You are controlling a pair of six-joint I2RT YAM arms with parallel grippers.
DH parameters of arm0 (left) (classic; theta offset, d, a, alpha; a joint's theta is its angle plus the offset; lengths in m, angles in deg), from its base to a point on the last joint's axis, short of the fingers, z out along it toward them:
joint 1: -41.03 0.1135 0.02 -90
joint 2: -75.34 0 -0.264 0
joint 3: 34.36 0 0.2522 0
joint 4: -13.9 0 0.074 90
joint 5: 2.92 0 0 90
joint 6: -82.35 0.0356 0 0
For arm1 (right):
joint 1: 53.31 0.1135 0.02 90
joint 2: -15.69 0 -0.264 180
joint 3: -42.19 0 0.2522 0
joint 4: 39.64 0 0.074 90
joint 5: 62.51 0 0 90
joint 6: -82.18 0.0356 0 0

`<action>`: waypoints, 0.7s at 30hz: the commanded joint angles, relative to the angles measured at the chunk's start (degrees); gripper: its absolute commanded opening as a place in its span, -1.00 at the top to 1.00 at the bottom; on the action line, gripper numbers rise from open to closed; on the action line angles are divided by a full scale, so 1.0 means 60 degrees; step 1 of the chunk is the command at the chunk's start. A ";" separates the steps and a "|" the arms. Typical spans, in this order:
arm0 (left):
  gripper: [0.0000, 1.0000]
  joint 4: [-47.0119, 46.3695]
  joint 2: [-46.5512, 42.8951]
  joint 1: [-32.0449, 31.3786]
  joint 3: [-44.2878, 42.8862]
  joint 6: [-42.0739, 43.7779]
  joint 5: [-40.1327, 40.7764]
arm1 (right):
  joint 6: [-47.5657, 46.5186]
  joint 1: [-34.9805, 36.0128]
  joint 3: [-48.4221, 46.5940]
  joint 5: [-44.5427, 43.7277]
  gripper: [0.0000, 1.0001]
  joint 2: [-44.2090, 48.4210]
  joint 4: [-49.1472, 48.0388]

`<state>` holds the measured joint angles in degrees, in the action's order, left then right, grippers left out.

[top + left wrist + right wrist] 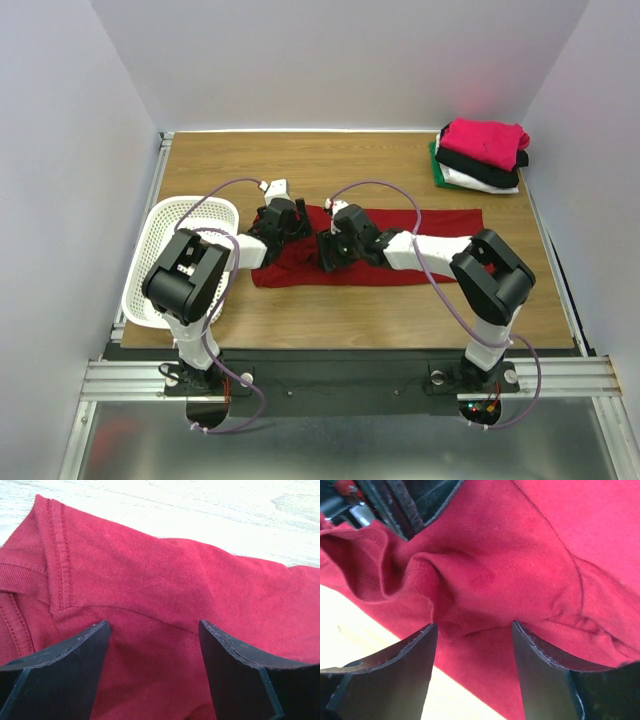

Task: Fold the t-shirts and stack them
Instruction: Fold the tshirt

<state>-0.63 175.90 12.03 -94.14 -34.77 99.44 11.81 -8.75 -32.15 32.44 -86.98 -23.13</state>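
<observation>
T-shirt stack (480, 152) holds four; one red t-shirt (440, 220) under two released end effectors (155, 630) (472, 630).

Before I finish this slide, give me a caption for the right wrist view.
Right gripper, jaws apart, poised over a bunched fold of the dark red t-shirt on the table.

Both arms, the left arm (190, 282) and the right arm (492, 272), have chunky black joint housings joined by white tubes. A pale purple cable (240, 180) loops along each one. Small red and green lights (479, 408) glow at the right arm's base. The fingers (55, 675) are flat black wedges with scuffed, pale edges.
</observation>
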 commanded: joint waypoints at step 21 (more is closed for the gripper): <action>-0.67 -0.0089 0.0160 0.0130 -0.0357 0.0285 -0.0126 | -0.0182 0.0528 -0.0743 0.0010 0.13 -0.0846 -0.0369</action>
<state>-0.72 176.46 12.27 -94.75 -33.87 99.11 11.36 -6.72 -33.94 32.05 -90.48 -23.44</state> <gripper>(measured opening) 0.833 0.461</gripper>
